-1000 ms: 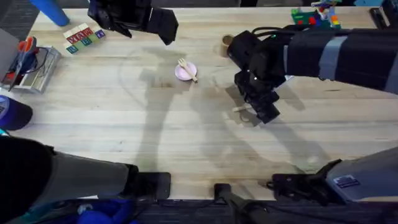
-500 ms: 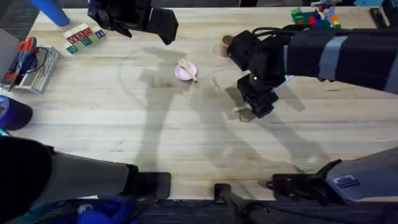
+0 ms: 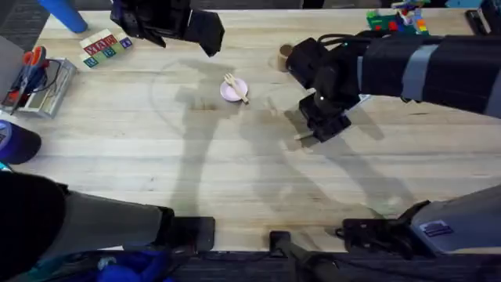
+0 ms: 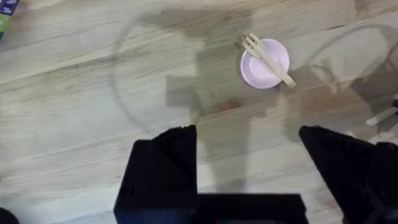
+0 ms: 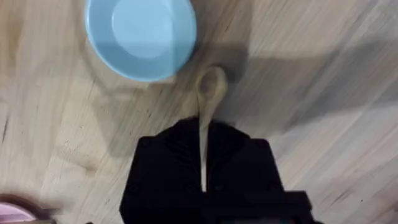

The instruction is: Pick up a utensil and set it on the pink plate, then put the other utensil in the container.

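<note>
The wooden fork [image 3: 236, 86] lies across the pink plate [image 3: 228, 92] at the table's middle back; in the left wrist view the fork [image 4: 268, 55] rests on the plate [image 4: 261, 70]. My left gripper [image 4: 249, 155] hangs open and high, behind and left of the plate. My right gripper [image 3: 321, 127] is shut on the wooden spoon [image 5: 204, 118], with the handle between the fingers and the oval bowl sticking out beside a light blue plate [image 5: 141, 34]. The spoon's end [image 3: 302, 138] pokes out left of the gripper. The brown container [image 3: 286, 55] stands behind the right arm.
Coloured blocks [image 3: 106, 45] and a wire basket with scissors [image 3: 35, 82] sit at the back left. Toy bricks [image 3: 395, 19] are at the back right. Open wood lies between the pink plate and the front edge.
My right gripper has closed on the spoon and now grips its handle. The left arm, fork and pink plate have not moved.
</note>
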`<state>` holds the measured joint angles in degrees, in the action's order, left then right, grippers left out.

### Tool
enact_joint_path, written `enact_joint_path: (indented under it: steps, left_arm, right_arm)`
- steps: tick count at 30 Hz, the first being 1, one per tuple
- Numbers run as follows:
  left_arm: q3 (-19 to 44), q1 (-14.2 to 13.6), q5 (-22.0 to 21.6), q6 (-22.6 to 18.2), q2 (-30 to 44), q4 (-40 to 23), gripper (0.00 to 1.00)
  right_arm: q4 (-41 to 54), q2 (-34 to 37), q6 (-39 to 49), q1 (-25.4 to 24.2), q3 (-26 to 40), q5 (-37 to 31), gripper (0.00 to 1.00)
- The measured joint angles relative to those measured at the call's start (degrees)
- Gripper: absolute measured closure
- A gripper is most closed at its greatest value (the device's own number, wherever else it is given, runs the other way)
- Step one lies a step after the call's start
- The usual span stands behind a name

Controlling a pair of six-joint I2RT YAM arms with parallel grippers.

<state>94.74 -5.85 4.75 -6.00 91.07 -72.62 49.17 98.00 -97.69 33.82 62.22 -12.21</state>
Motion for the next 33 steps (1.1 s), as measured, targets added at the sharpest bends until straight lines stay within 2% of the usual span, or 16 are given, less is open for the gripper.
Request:
enact_joint_path:
  steps: [11,15,23,26,33]
  left_arm:
    - [0.0,0.0,0.0,-0.02,0.0,0.0,0.007]
    - [0.0,0.0,0.0,-0.02,0.0,0.0,0.008]
    - [0.0,0.0,-0.02,-0.02,0.0,0.0,0.007]
    - [0.0,0.0,0.0,-0.02,0.0,-0.25,0.007]
    - [0.0,0.0,-0.01,-0.02,0.0,1.61,0.007]
  right_arm:
    - [1.75,-1.25,7.5,0.0,-0.37,0.9,0.97]
    - [1.81,-11.36,17.43,0.0,-0.59,1.55,0.97]
    - [1.9,-19.61,29.74,0.0,-0.59,1.14,0.97]
    - [1.9,-21.46,32.27,0.0,-0.59,-0.8,0.97]
    - [-1.42,-22.38,38.27,0.0,-0.63,-11.46,0.97]
